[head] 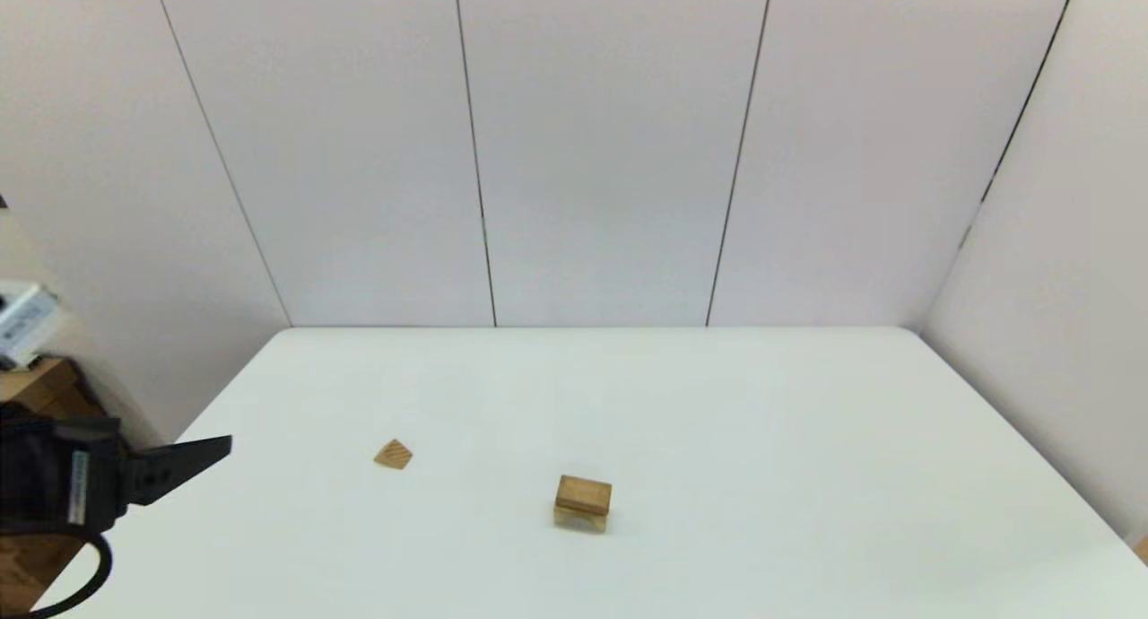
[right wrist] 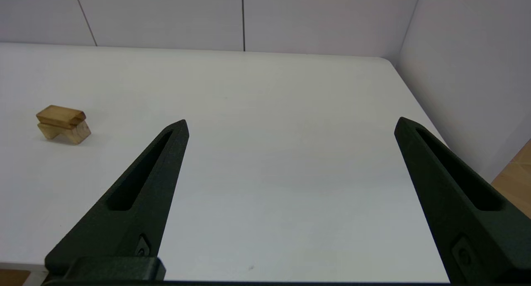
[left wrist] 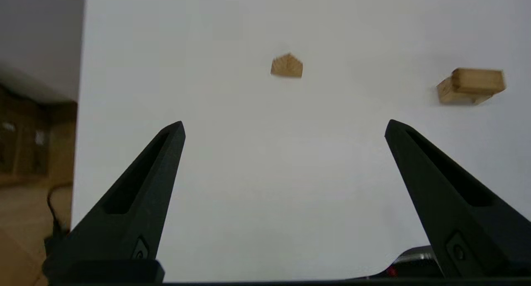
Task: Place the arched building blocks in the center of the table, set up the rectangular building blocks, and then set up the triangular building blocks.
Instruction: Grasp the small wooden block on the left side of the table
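Near the middle of the white table (head: 807,440) stands the arched block (head: 581,517), and the rectangular block (head: 584,494) lies flat on top of it. Both also show in the left wrist view, arched block (left wrist: 450,96) under rectangular block (left wrist: 477,81), and in the right wrist view, arched block (right wrist: 74,133) and rectangular block (right wrist: 61,115). To their left the small triangular block (head: 393,455) (left wrist: 286,66) lies alone. My left gripper (head: 193,457) (left wrist: 284,126) hovers open and empty at the table's left edge, well short of the triangular block. My right gripper (right wrist: 290,124) is open, empty, and outside the head view.
White wall panels close off the table's far side and right side. Cardboard boxes stand beyond the left edge, behind my left arm. The table's rounded far right corner (right wrist: 388,60) shows in the right wrist view.
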Robot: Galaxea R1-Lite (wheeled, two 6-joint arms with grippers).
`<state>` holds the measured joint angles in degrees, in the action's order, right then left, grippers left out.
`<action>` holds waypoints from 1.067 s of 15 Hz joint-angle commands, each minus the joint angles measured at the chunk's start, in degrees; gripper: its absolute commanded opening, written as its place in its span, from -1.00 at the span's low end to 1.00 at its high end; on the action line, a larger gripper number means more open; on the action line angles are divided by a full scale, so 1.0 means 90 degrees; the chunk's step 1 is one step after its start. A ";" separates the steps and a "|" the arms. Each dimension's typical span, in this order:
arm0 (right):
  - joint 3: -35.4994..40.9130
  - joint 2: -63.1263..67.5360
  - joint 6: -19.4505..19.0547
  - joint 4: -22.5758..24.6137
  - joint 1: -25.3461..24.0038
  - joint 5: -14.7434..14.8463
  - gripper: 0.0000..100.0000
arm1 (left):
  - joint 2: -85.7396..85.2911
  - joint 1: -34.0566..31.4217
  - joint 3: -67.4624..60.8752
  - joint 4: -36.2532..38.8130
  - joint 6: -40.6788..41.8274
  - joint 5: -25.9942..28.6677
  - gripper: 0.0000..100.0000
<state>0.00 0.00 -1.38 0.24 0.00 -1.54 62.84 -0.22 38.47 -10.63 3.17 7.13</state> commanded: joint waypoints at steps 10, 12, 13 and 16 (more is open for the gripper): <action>0.0000 -0.0010 -0.0003 0.0002 0.0000 -0.0005 1.00 | 0.2461 0.0005 0.1008 -0.0088 -0.0635 0.0008 1.00; 0.0000 -0.0010 -0.0003 0.0002 0.0000 -0.0005 1.00 | 0.3281 0.0063 0.1711 -0.0196 -0.1397 -0.0001 1.00; 0.0000 -0.0010 -0.0003 0.0002 0.0000 -0.0005 1.00 | 0.3682 0.0063 0.2083 -0.0362 -0.1719 0.0008 1.00; 0.0000 -0.0010 -0.0003 0.0002 0.0000 -0.0005 1.00 | 0.4697 0.0210 0.3235 -0.0831 -0.2881 -0.0001 1.00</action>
<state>0.00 0.00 -1.38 0.24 0.00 -1.56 94.01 0.33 58.32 -14.85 -12.98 7.13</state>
